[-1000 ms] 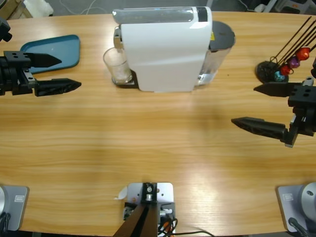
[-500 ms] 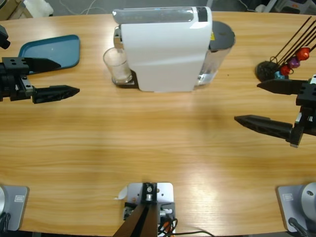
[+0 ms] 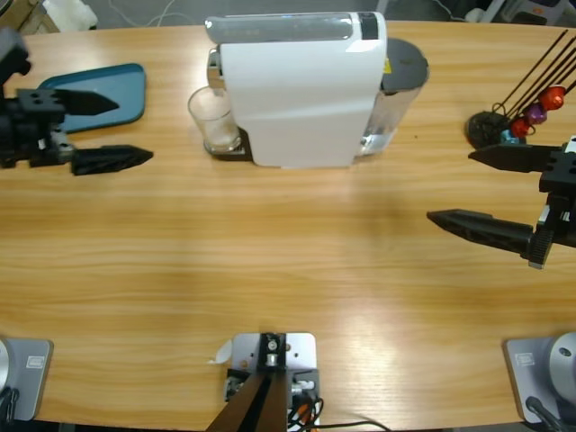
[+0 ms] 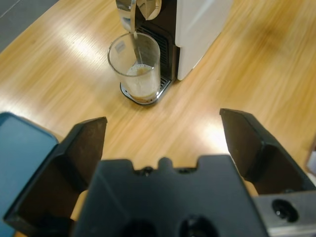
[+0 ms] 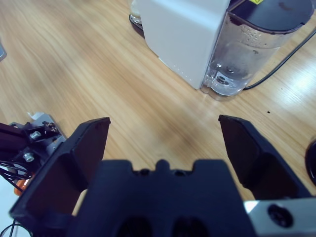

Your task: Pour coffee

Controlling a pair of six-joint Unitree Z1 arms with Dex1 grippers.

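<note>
1. Coffee point(image 4: 138, 84): shallow pale layer in the glass point(image 3: 213, 119), under the spout of the machine point(image 3: 301, 85); ranked first by task, not by size.
2. Table point(image 3: 270, 261): wooden, bearing everything.
3. Left gripper point(image 3: 106, 131): spread wide, holding nothing, beside the blue tray point(image 3: 112, 90).
4. Right gripper point(image 3: 486, 193): spread wide, holding nothing, near the capsule rack point(image 3: 517, 121).

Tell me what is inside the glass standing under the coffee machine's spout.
The glass holds a shallow layer of pale brown coffee at the bottom. It stands on the machine's drip tray under the spout. The tray beneath the glass is covered.
</note>
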